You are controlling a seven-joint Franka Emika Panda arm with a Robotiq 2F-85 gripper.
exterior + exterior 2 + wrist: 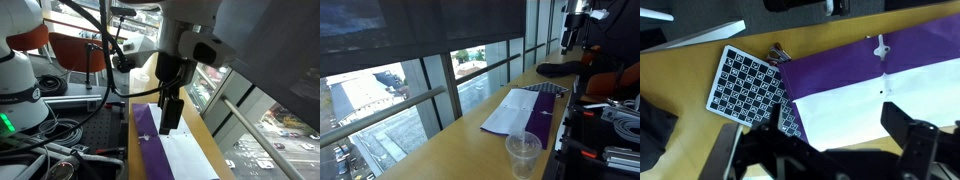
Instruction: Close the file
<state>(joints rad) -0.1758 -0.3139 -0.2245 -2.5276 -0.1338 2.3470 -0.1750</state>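
Closest to where I stand, a clear plastic cup (523, 152) sits upright on the wooden desk (460, 150), just beside the near end of the file. Next comes the file (542, 115) itself, lying open and flat along the desk, with its purple cover spread on one side and the white sheets (510, 110) bare on the side towards the windows. It looks thin and light. The cover seems a floppy flap that would bend rather than swing over stiffly, and smooth enough to slide on the wood if pushed sideways. To my mind the place to take it is the long free edge of the purple flap: slip a fingertip under it or nip it, then carry it over the paper. The loose sheets could shift if brushed. The wrist view shows a small white mark (878, 45) on the cover, and a black-and-white checkerboard card (745, 80) lying against the file's far end, with what looks like a small clip (778, 53) by its corner. Over that far part hangs the tool (170, 122), pointing straight down from the arm (195, 25), which reaches in from above with its wrist vertical. In the wrist view its fingers stand apart and hold nothing; neither tip touches the file. Beyond are the big windows (420, 90).
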